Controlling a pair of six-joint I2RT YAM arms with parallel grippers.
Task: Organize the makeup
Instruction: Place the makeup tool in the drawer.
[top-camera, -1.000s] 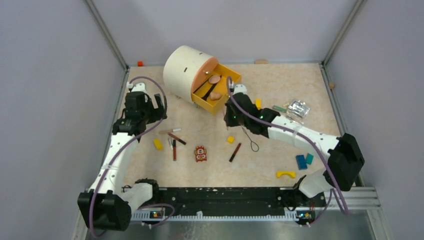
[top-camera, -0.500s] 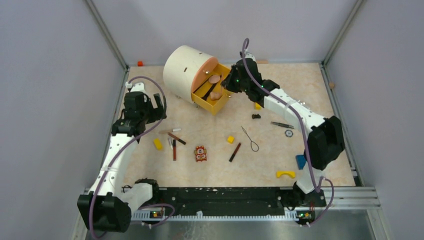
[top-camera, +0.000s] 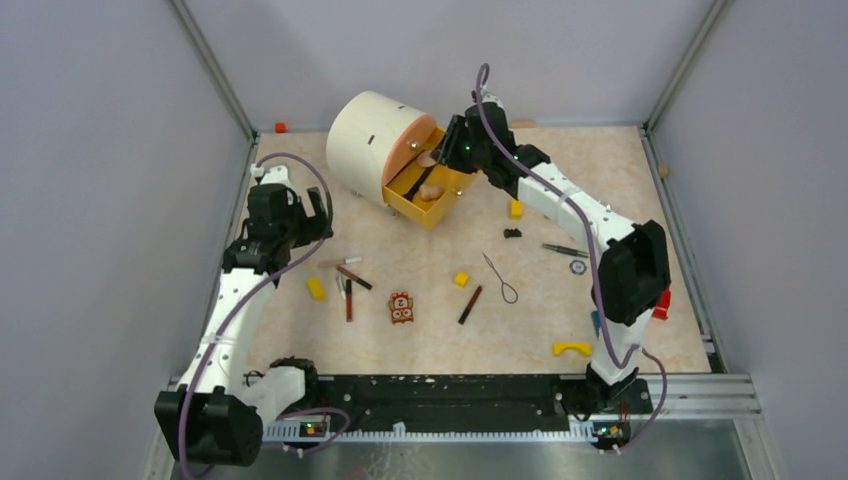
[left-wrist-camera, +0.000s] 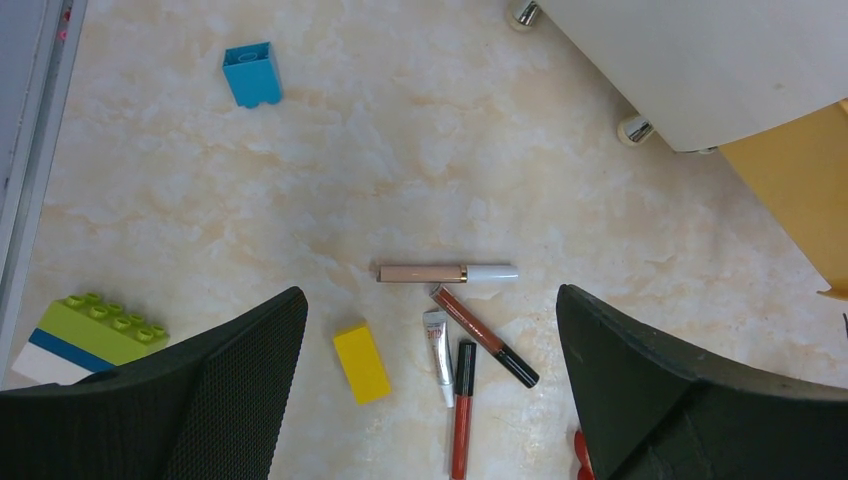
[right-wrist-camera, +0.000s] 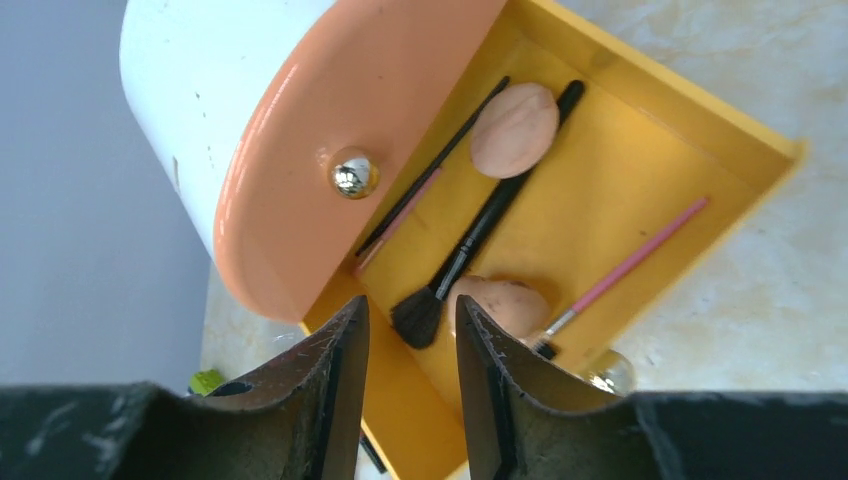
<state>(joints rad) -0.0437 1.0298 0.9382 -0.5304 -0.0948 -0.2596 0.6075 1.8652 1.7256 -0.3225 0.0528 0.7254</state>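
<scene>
A yellow drawer (top-camera: 432, 200) stands pulled out of the cream round organizer (top-camera: 368, 138). In the right wrist view it holds a black brush (right-wrist-camera: 480, 235), a pink brush (right-wrist-camera: 630, 262), a thin black-pink brush (right-wrist-camera: 425, 190) and two peach puffs (right-wrist-camera: 515, 128). My right gripper (top-camera: 447, 150) hovers over the drawer, its jaws a little apart and empty (right-wrist-camera: 410, 305). My left gripper (top-camera: 318, 208) is open above a peach tube (left-wrist-camera: 447, 272), a brown stick (left-wrist-camera: 485, 336), a small silver tube (left-wrist-camera: 436, 343) and a red stick (left-wrist-camera: 462, 410). A brown stick (top-camera: 470, 304) and a black wire-loop tool (top-camera: 499, 278) lie mid-table.
Yellow blocks (top-camera: 316, 288) (top-camera: 461, 279) (top-camera: 516, 208) and an orange-red toy figure (top-camera: 402, 307) lie among the makeup. Tweezers (top-camera: 563, 249) and a yellow curved piece (top-camera: 571, 348) lie to the right. A blue block (left-wrist-camera: 251, 73) and a green block (left-wrist-camera: 90, 325) lie at the left.
My right arm has swung up and back from the table's middle to over the drawer. The left arm has not moved.
</scene>
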